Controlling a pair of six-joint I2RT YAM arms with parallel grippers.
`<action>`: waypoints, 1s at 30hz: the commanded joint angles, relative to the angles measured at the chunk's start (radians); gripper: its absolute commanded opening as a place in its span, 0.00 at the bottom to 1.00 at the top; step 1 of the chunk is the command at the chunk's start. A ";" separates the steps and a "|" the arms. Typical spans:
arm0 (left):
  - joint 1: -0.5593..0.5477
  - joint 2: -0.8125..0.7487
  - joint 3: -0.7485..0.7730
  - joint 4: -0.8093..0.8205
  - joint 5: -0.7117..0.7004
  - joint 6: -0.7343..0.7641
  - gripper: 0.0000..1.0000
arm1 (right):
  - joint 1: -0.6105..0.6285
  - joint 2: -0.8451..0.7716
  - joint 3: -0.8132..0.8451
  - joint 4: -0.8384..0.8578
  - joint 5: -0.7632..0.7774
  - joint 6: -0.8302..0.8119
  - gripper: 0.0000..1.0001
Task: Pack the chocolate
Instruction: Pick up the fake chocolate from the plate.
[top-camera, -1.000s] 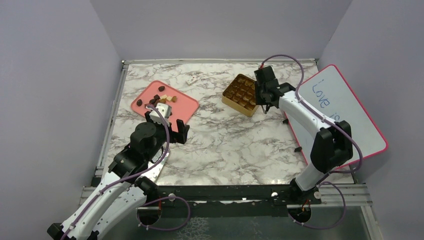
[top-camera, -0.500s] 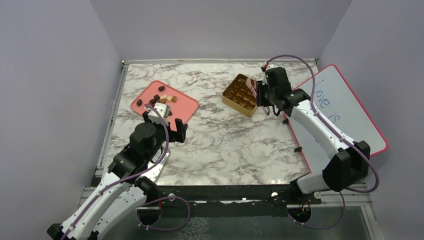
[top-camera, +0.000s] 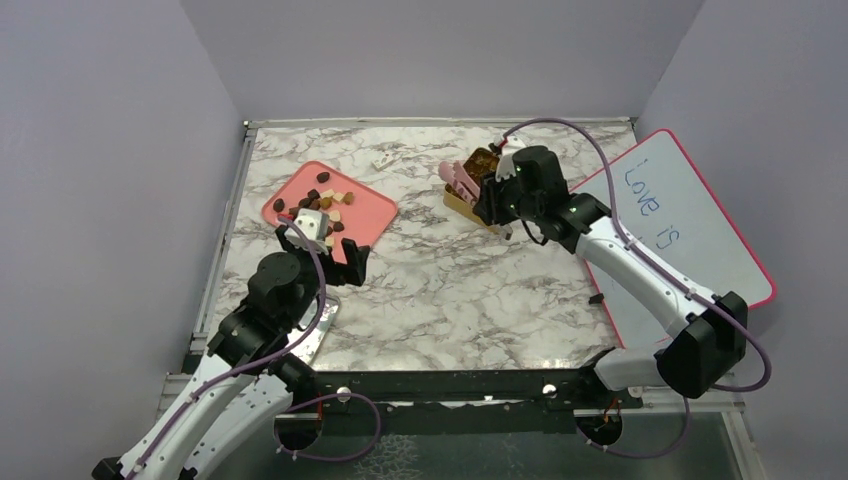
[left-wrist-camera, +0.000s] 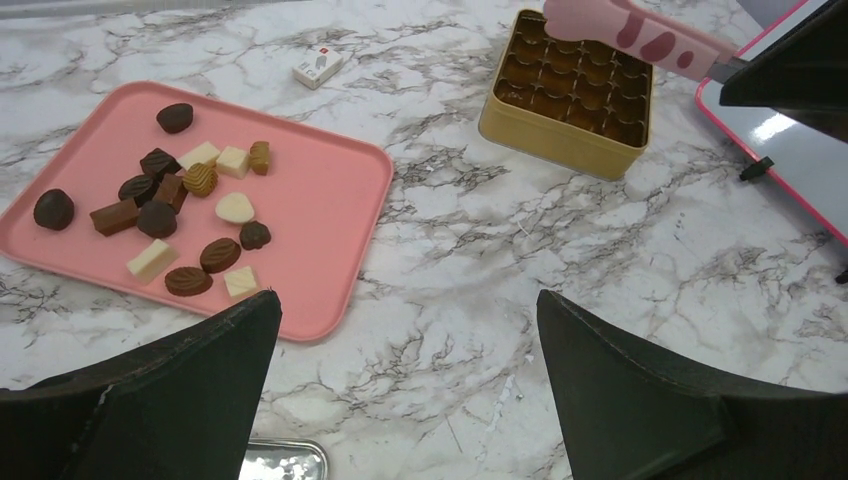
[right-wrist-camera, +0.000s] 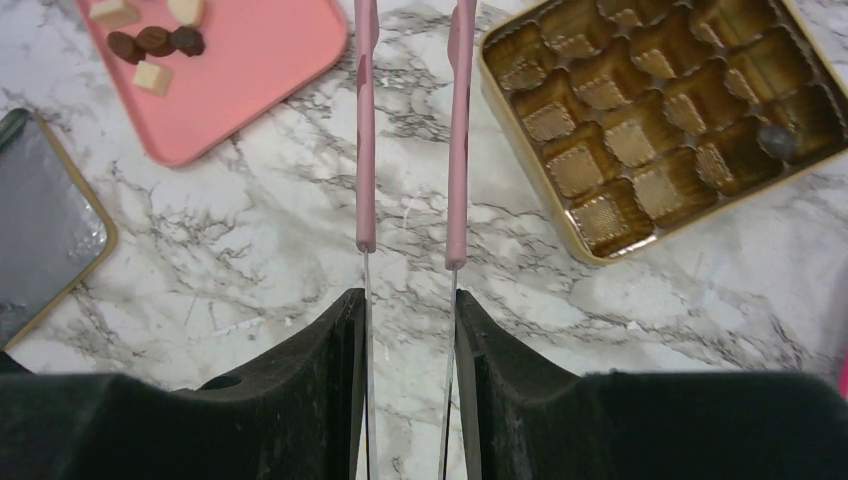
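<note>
While loose on 1 tray (left-wrist-camera: 330, 190), 17 chocolates (left-wrist-camera: 157, 219); 1 gold box (left-wrist-camera: 560, 150), 1 tweezers (left-wrist-camera: 640, 35).

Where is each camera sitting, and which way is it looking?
Top view: high up behind the arms, looking down on the marble table; the left arm and right arm both show.
Left wrist: on the left arm, looking forward and down at the chocolate on the pink tray; its own open fingers show at the bottom.
Right wrist: on the right arm, looking down past its fingers, shut on the pink tweezers.
Shared: all three see the pink tray and the gold box.
</note>
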 joint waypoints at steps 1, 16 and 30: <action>-0.002 -0.047 0.008 0.030 -0.015 0.008 0.99 | 0.060 0.044 -0.003 0.095 -0.030 0.006 0.39; -0.002 -0.178 -0.005 0.060 -0.063 0.009 0.99 | 0.221 0.323 0.122 0.231 -0.012 -0.060 0.39; -0.002 -0.224 -0.010 0.058 -0.068 0.004 0.99 | 0.279 0.635 0.402 0.247 0.022 -0.213 0.40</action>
